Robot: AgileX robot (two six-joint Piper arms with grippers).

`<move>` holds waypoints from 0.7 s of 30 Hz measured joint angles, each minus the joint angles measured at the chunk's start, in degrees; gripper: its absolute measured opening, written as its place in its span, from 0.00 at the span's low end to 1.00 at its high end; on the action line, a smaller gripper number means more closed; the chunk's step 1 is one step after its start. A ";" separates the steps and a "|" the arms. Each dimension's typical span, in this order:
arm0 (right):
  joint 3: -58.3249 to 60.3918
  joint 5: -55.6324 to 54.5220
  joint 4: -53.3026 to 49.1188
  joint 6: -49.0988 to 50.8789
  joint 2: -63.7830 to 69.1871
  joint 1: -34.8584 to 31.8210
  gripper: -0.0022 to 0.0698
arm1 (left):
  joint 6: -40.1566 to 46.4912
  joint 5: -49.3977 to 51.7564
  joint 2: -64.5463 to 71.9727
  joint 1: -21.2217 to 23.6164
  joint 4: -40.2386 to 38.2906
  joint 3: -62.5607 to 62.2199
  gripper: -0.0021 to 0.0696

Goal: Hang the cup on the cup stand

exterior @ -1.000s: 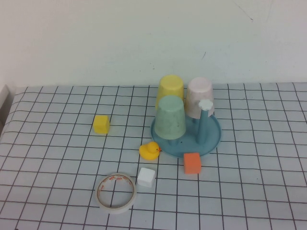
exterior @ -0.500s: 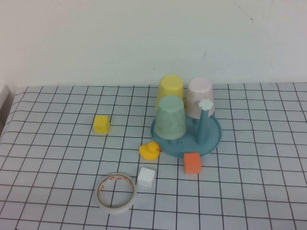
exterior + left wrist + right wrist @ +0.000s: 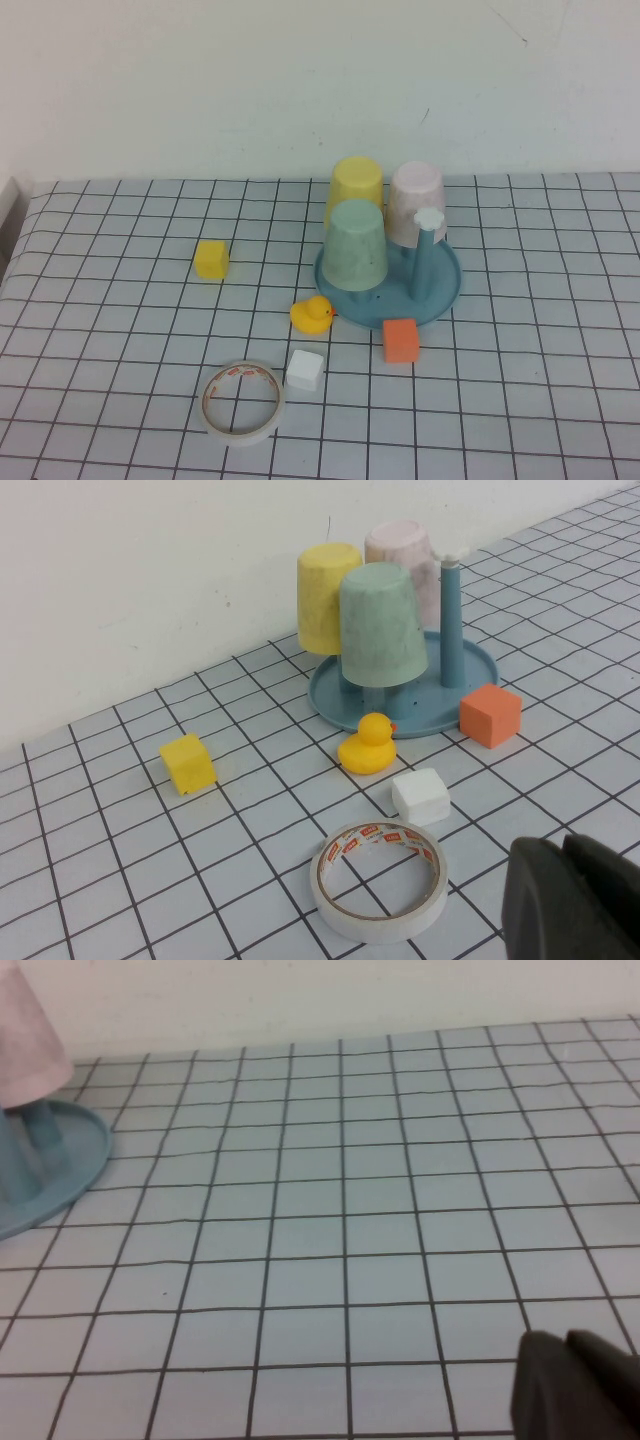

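High view: the mint-green cup (image 3: 355, 245) sits upside down on a peg of the blue cup stand (image 3: 442, 293), at the stand's front left. Behind it, a yellow cup (image 3: 357, 183) and a pale pink cup (image 3: 415, 196) also sit upside down on pegs. One peg with a white flower cap (image 3: 430, 218) stands bare at the stand's front right.

Just in front of the stand's rim, an orange cube (image 3: 400, 340) rests on the checked table cloth (image 3: 120, 330). A yellow rubber duck (image 3: 312, 314) sits just beside the stand's front-left edge. Nearer the camera, a white cube (image 3: 304, 370) lies close to a roll of tape (image 3: 243, 402), lying flat. A yellow cube (image 3: 211, 259) sits well apart, left of the stand.

Neither arm shows in the high view.

Left wrist view: the left gripper (image 3: 575, 900) appears only as a dark tip at the frame's corner, near the tape, off the table's objects; cannot tell whether it is spread or pressed together.

Right wrist view: the right gripper (image 3: 575, 1385) is a dark tip over bare cloth, well apart from the stand's rim; state likewise cannot be told.
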 joint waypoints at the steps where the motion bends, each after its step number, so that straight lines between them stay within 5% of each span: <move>1: -0.10 0.04 -0.12 0.00 0.00 -0.34 0.03 | 0.00 0.00 0.00 0.00 0.00 0.00 0.03; 21: -0.10 0.31 -0.24 0.00 0.00 -0.56 0.03 | 0.00 0.00 0.00 0.00 0.00 0.00 0.03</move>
